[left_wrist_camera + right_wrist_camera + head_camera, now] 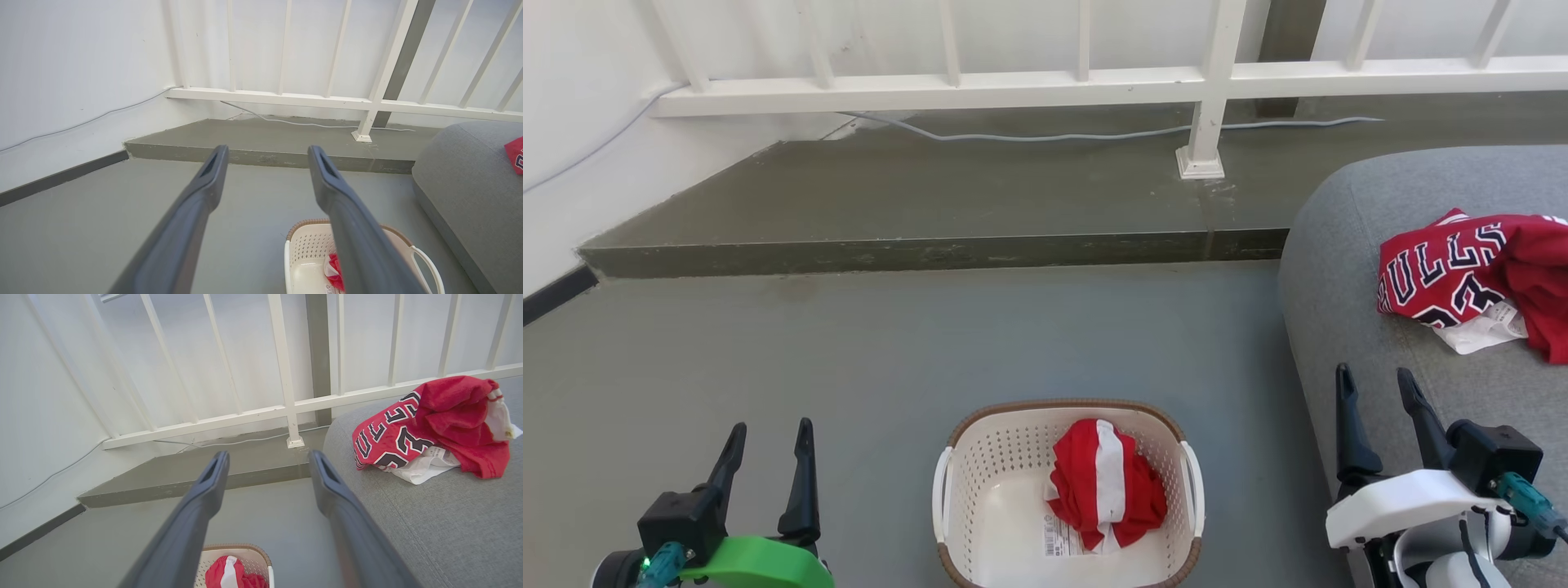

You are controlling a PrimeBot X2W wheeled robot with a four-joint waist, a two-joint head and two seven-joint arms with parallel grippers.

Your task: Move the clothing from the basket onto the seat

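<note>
Grey seat (1339, 343) half-served: second garment pending

Seat at right carries the jersey (1445, 273); basket (980, 490), bottom centre, holds the striped piece (1107, 482). Left fingers (803, 482) and right fingers (1349, 433), lower corners, stand wide and empty. Next, I judge: reach down into the basket.

Really bright in here, with soft, even light and hardly any hard shadows on the grey floor (849, 351). The white wall (81, 61) and railing (281, 355) look nearly washed out in the wrist views. Those views are wide-angle too, so the railing bars fan out toward the edges, and the near ends of the fingers (175, 245) go soft. Head view's crisp.
</note>
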